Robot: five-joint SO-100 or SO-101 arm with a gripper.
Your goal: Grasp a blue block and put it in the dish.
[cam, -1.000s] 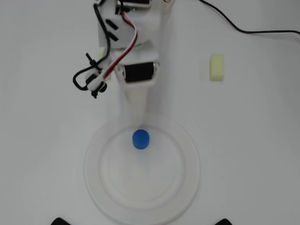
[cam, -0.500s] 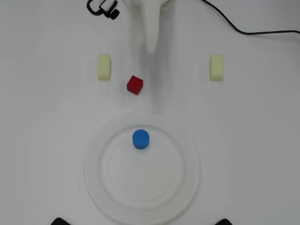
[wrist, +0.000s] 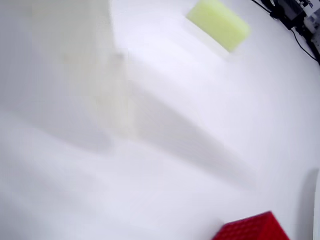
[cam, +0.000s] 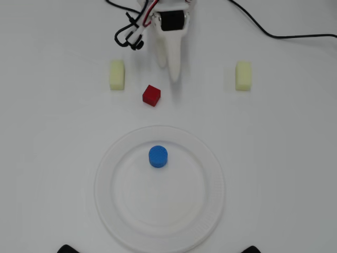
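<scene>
Overhead, I've got the blue block (cam: 158, 156) sitting in the dish (cam: 208, 211), lower centre of frame. My gripper (cam: 171, 68) is at top centre, jaws together and empty, just beside the red cube (cam: 151, 95).

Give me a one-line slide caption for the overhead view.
Blue block rests in the white dish; the end effector hovers above, near the red cube.
</scene>
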